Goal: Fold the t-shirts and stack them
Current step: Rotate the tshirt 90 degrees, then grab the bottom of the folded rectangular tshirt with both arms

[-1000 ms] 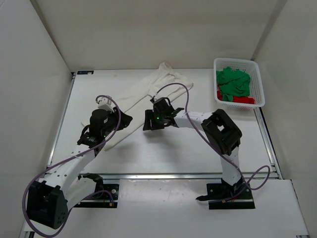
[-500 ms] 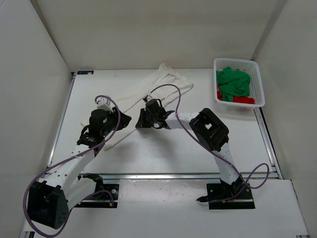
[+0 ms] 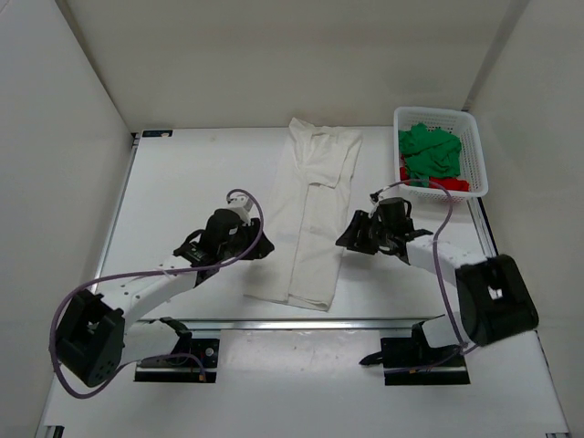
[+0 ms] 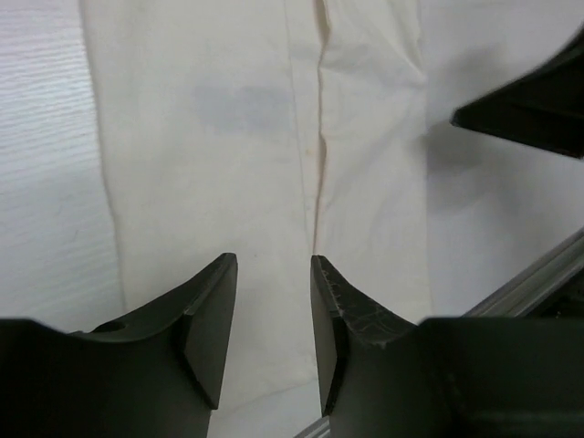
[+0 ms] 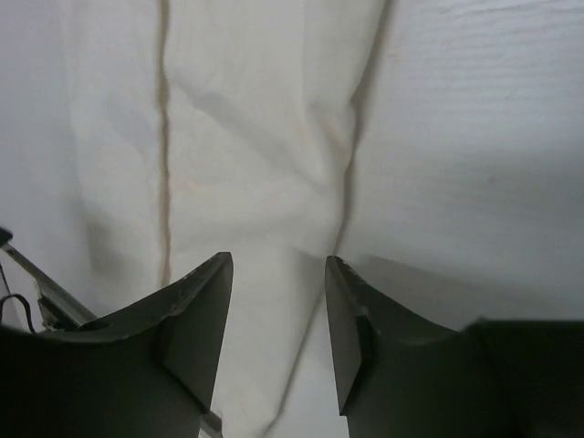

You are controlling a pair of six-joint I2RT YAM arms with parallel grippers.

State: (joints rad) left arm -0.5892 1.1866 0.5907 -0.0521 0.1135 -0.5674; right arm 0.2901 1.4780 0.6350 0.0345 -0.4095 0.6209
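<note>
White desk (image 3: 182, 182) carries the white t-shirt (image 3: 319, 210), laid flat as a long strip with both sides folded in to a centre seam. The lattice basket (image 3: 482, 169) at far right holds the green t-shirt (image 3: 431, 151) and red t-shirt (image 3: 447, 184), not yet processed. The left end effector (image 3: 255, 246) and right end effector (image 3: 349, 239) flank the strip's near half. Each is partly open and grips nothing, probably positioned for the crosswise fold.
</note>
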